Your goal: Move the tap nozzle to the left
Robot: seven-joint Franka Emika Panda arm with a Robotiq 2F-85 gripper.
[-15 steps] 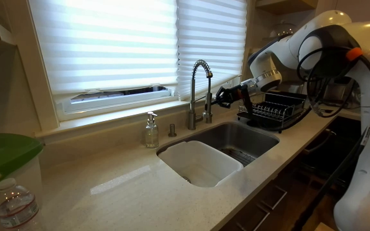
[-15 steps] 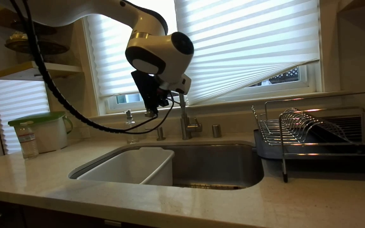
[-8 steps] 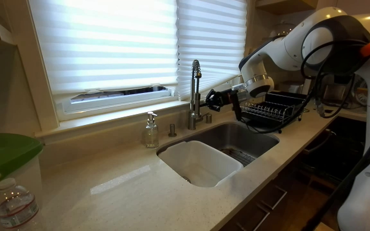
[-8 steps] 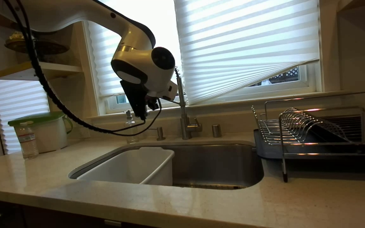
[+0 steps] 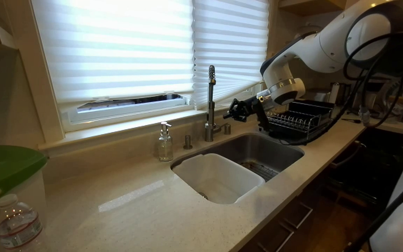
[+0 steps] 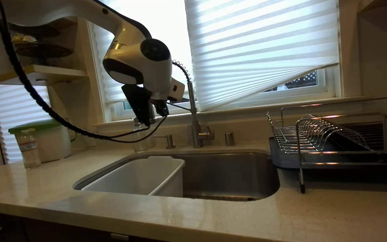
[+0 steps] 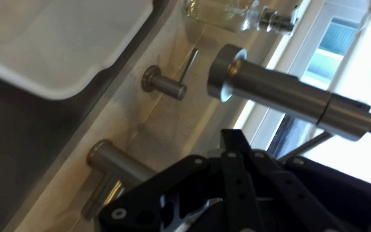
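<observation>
- At the far left in an exterior view, a green-lidded white bin (image 5: 32, 190) stood on the table (image 5: 128, 227), with a clear water bottle (image 5: 19, 224) just beside it.
- Next came a glass soap bottle (image 5: 165, 145), upright, and near it a short metal dispenser (image 5: 187, 143).
- A white tub (image 5: 219, 178) took up the left part of the sink (image 5: 273, 152); a wire grid (image 5: 261, 170) lay on the bottom to its right.
- The tap nozzle (image 5: 211, 101) stood upright behind the sink, its spray head (image 7: 285, 87) hanging downward. In an exterior view its coil arch (image 6: 183, 69) bent leftward and was partly hidden behind the arm (image 6: 139, 64).
- Just right of the tap nozzle, in an exterior view, was the end effector (image 5: 226, 116), narrow, its fingertips together; a gap showed between them and the spray head.
- Under it, a short metal cylinder (image 5: 227, 129) stood on the table.
- Farther right sat a wire dish rack (image 6: 334, 153).
</observation>
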